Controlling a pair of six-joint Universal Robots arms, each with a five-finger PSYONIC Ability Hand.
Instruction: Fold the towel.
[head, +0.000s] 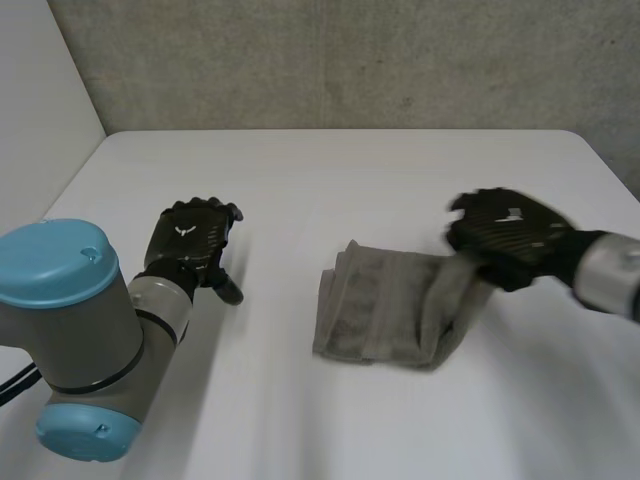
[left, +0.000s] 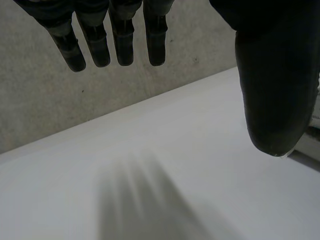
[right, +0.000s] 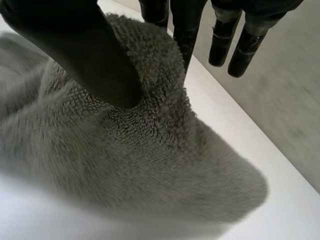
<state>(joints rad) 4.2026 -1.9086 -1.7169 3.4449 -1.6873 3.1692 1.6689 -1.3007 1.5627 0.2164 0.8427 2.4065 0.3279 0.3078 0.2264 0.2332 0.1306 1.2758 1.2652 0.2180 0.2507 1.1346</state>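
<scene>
**Towel, grey terry: partly folded, one edge in hand**

Item: towel (head: 385, 315), grey looped terry, lying on the white surface (head: 300, 170) a little toward the robot's right of centre. Condition: doubled over into a compact layered pad, with folds bunched along the side nearer the left hand. The opposite edge is raised off the surface.

Holder: right hand (head: 505, 235), at that raised edge. In the right wrist view its thumb (right: 85, 55) presses the pile against the fingers (right: 182, 30) on the cloth's far side, a pinch on the edge. The remaining fingers stand straight and apart, touching nothing.

Idle: left hand (head: 195, 240), well apart from the towel and above bare surface. Its fingers are straight and slightly spread, thumb wide, holding nothing.

Handling, as judged: light, soft and limp. It will likely sag and drape from any single hold rather than keep a shape. The pile looks grippy, so slipping seems unlikely, though layers may slide over one another and skew. The best hold is probably at an edge or corner, taking all layers together. A second hold at the neighbouring corner would keep the edge straight for the next fold.
</scene>
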